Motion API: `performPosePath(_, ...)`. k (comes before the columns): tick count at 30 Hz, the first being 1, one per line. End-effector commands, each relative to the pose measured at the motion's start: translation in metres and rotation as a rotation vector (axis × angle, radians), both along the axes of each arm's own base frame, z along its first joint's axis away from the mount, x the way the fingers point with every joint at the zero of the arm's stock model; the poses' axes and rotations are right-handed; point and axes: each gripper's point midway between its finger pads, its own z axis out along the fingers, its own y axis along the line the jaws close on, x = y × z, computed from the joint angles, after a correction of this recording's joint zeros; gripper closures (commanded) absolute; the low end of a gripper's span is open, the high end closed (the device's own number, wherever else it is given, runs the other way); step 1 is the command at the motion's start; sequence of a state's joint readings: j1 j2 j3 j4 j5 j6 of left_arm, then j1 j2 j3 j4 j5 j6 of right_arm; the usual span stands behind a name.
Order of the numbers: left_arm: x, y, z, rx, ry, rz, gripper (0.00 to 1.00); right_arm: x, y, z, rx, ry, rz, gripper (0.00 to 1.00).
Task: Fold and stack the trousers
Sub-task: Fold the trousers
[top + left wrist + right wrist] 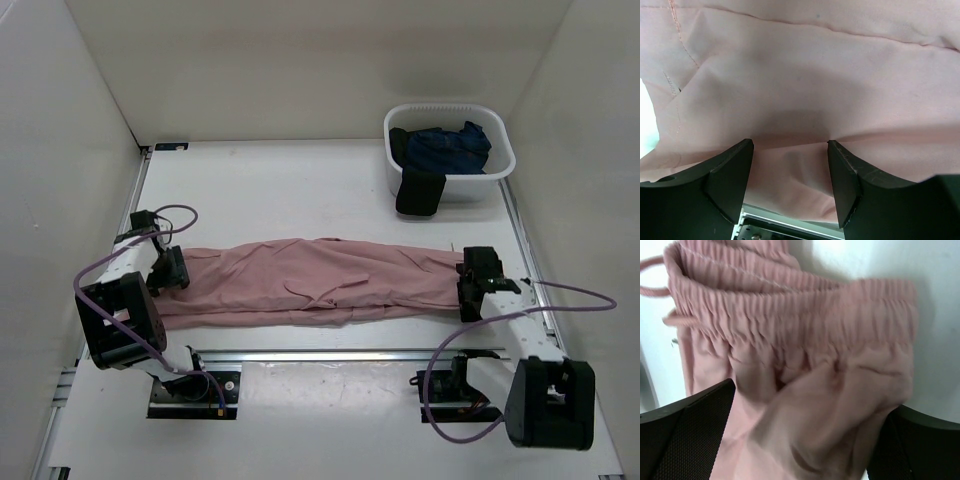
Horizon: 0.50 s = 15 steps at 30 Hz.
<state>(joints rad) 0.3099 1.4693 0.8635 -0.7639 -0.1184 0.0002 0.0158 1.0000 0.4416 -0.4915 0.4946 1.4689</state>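
Looking down on the table (290,185), we see the trousers (320,282) stretched flat from left to right across its near half, with the legs to the left and the gathered waist to the right. Our left gripper (176,272) sits at the leg ends. Its fingers (730,175) are parted, and pink cloth lies under and between them, unpinched. Our right gripper (468,294) is at the waistband, jaws spread wide, with fabric bunched in the gap but not clamped. A white basket (475,188) at the far right holds a navy garment (450,148), and a black garment (420,192) hangs over its rim.
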Motion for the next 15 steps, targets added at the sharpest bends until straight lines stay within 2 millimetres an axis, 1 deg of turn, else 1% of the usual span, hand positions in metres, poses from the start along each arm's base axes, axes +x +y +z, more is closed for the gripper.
performPosePath(1,0.001,-0.002,0.005,-0.002,-0.02,-0.007,0.27,0.019,-0.014,0.007,-0.037,-0.007,-0.01,0.01)
performPosePath(2,0.004,-0.002,0.005,-0.001,-0.021,-0.007,0.27,0.018,-0.014,-0.001,-0.025,0.032,-0.004,0.01)
performPosePath(3,0.004,-0.002,0.005,-0.001,-0.021,-0.007,0.27,0.017,-0.009,-0.006,0.011,0.049,0.003,0.03)
performPosePath(4,0.003,-0.002,0.003,-0.005,-0.011,-0.006,0.27,0.012,-0.011,-0.015,0.035,0.089,-0.002,0.16)
performPosePath(5,0.003,-0.002,0.003,-0.005,-0.011,-0.006,0.27,0.007,-0.009,-0.02,0.062,0.119,-0.007,0.26)
performPosePath(6,0.002,-0.002,0.001,-0.007,-0.002,-0.006,0.27,0.005,-0.008,-0.021,0.087,0.133,-0.013,0.37)
performPosePath(7,0.005,-0.001,0.001,-0.004,-0.012,-0.006,0.27,0.001,-0.011,-0.024,0.099,0.156,-0.017,0.62)
performPosePath(8,0.005,-0.001,0.001,-0.004,-0.012,-0.006,0.27,0.0,-0.013,-0.024,0.097,0.16,-0.018,0.75)
performPosePath(9,0.005,-0.001,0.001,-0.004,-0.012,-0.006,0.27,-0.004,-0.017,-0.025,0.081,0.177,-0.019,0.85)
performPosePath(10,0.005,-0.003,0.001,-0.013,-0.015,-0.009,0.27,-0.001,-0.02,-0.02,0.058,0.169,-0.006,1.0)
performPosePath(11,0.005,-0.003,0.001,-0.013,-0.015,-0.009,0.27,0.0,-0.027,-0.015,0.017,0.187,0.033,1.0)
performPosePath(12,0.006,-0.005,0.001,0.001,-0.011,-0.025,0.27,-0.003,-0.039,-0.007,-0.052,0.213,0.037,1.0)
performPosePath(13,0.004,-0.007,-0.001,0.01,0.001,-0.037,0.27,-0.002,-0.047,0.004,-0.102,0.222,0.049,1.0)
performPosePath(14,0.006,-0.011,0.001,0.013,-0.009,-0.054,0.27,0.01,-0.058,0.028,-0.177,0.219,0.089,1.0)
performPosePath(15,0.01,-0.021,0.001,0.013,-0.009,-0.095,0.27,0.013,-0.066,0.045,-0.232,0.217,0.099,1.0)
